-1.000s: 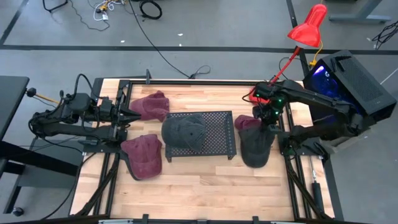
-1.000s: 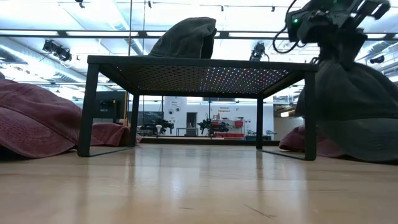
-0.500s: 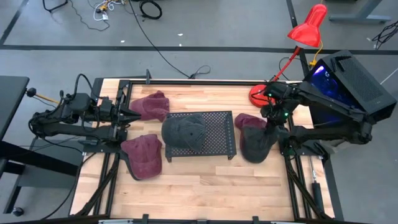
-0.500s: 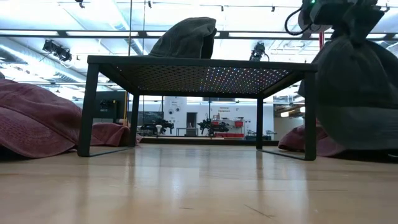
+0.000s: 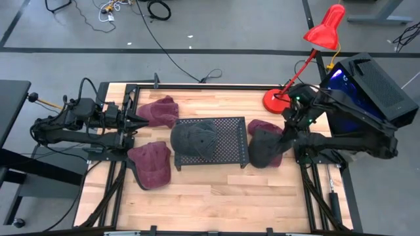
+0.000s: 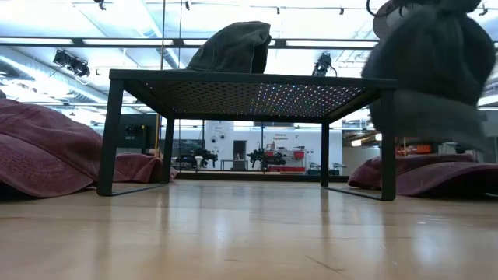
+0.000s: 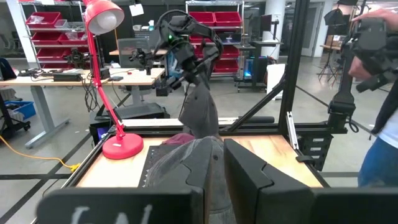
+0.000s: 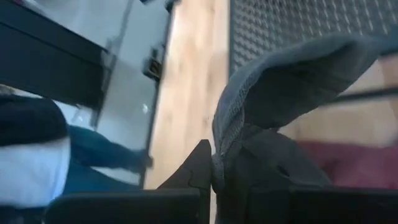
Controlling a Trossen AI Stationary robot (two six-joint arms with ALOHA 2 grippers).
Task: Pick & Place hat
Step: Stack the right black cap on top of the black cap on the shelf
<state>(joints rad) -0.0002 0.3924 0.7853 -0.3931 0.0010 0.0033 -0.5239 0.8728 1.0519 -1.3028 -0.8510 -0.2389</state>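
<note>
One dark grey hat [image 5: 264, 148] hangs pinched in right gripper [image 5: 287, 126], beside rack [image 5: 226, 136].

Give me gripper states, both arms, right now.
Left gripper: shut, holding nothing, parked at the table's left edge.
Right gripper: shut on the dark grey hat, lifted clear of the table.

hat [image 5: 264, 149]: soft grey cloth, matt, hanging from the right pincer [image 5: 286, 128]
rack [image 5: 226, 139]: dark perforated metal, matt, beside the pincer
table [image 5: 216, 190]: pale wood, smooth, faint sheen
lamp [image 5: 323, 34]: glossy red
</note>
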